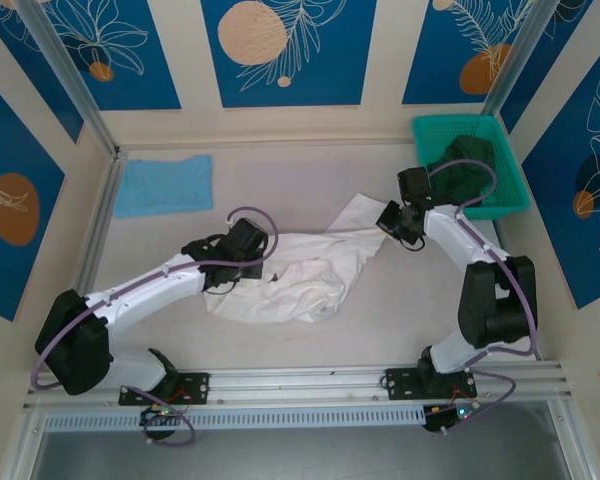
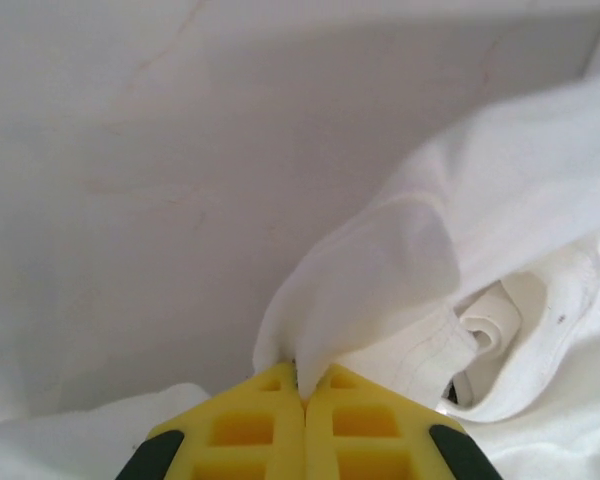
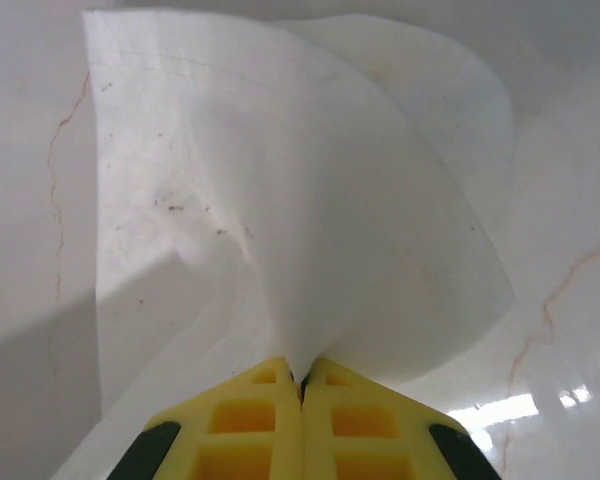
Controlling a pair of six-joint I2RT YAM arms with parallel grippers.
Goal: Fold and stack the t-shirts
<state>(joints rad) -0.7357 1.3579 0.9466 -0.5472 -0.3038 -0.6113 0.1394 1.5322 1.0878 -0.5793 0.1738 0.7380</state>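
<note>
Left gripper (image 2: 302, 386) was clamped on the left edge of the crumpled white t-shirt (image 1: 292, 277) at centre, right gripper (image 3: 302, 376) pinched its far-right corner, light-blue t-shirt (image 1: 165, 185) lay flat far left.

A teal basket (image 1: 460, 124) in the table's (image 1: 310, 180) far right corner holds dark, possibly green, cloth (image 1: 467, 168).

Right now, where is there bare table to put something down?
Bare table runs along the back between the blue shirt and the basket. More lies between the white shirt and the right arm. The middle is crowded: the left gripper and right gripper both pinch the white shirt there.
</note>
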